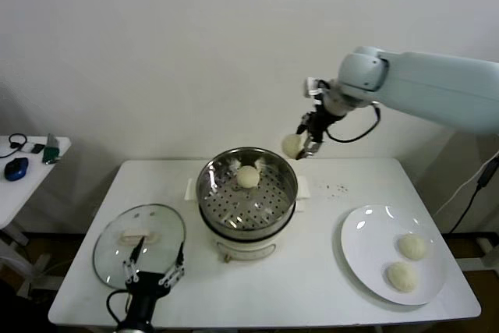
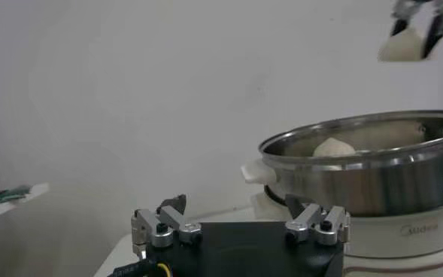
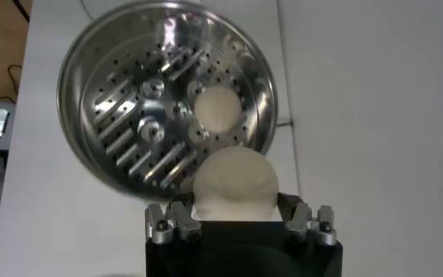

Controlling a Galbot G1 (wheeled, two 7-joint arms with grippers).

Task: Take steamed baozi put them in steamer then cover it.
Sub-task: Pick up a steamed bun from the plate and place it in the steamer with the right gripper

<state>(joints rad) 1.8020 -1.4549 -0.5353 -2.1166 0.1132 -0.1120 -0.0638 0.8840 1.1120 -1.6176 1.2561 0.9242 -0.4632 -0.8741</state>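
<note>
My right gripper hangs in the air just behind the steamer's far right rim, shut on a cream-white baozi. The steel steamer sits on its cream pot base at the table's middle, with one baozi inside it. Two more baozi lie on the white plate at the right. The glass cover lies flat at the front left. My left gripper stands open over the cover's near edge, holding nothing.
A side table at the far left carries a blue mouse and small gadgets. The white wall stands close behind the work table. Bare tabletop lies between the steamer and the plate.
</note>
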